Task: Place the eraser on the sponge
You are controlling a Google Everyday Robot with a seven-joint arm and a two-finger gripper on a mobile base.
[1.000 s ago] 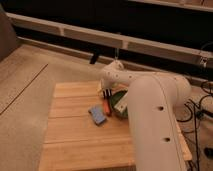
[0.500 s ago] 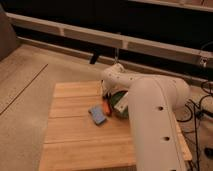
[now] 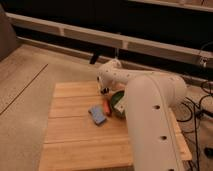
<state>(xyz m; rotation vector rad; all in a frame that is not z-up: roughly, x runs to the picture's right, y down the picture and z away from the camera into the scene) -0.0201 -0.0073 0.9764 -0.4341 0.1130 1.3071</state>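
A blue sponge (image 3: pixel 97 114) with a paler edge lies flat near the middle of the wooden table (image 3: pixel 75 145). Just right of it, touching or nearly touching, is a small orange piece (image 3: pixel 107 106), the eraser as far as I can tell. It lies between the sponge and a green bowl (image 3: pixel 119 103). My gripper (image 3: pixel 104 91) hangs at the end of the white arm (image 3: pixel 150 115), pointing down just above and behind the orange piece. The arm hides part of the bowl.
The table's right side is covered by my bulky white arm. Beyond the table runs a low ledge (image 3: pixel 75 32) along a dark wall. Cables (image 3: pixel 200 107) lie on the floor to the right. Bare floor surrounds the table on the left.
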